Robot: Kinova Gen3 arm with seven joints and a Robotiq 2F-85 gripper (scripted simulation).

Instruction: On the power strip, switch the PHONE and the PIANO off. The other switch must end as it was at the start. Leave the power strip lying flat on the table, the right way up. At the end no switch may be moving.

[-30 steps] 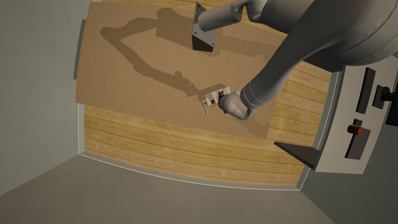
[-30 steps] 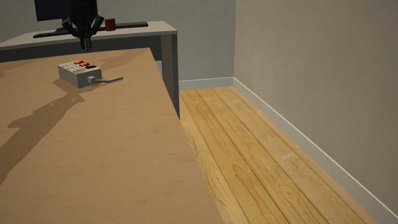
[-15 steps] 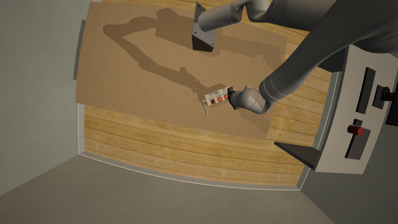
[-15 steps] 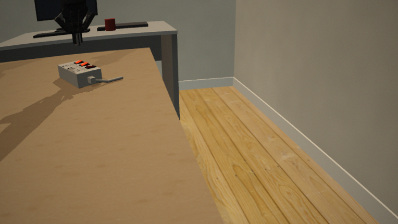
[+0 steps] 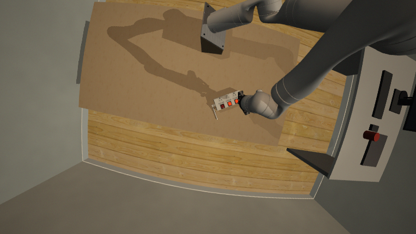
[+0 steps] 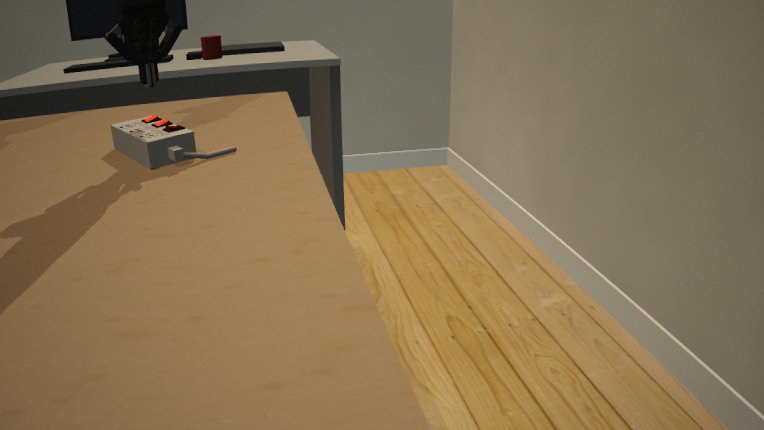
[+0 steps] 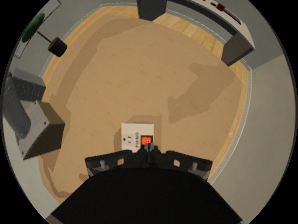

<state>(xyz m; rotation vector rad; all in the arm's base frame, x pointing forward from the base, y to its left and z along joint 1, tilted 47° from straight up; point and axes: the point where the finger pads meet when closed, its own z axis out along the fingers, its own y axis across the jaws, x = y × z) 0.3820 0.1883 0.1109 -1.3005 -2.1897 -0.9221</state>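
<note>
The grey power strip lies flat and right way up on the brown table, with a short cable stub at one end. It has three rocker switches. The one nearest the cable is dark; the middle one and the far one glow orange. The labels are too small to read. My gripper is shut and empty, pointing down a little above the strip's far end, over the far lit switch. In the wrist view one lit switch shows just ahead of my fingertips.
A grey desk with a monitor, a keyboard and a red cup stands behind the table. The arm's base block sits at the table's far side. The table edge runs close to the strip's cable side.
</note>
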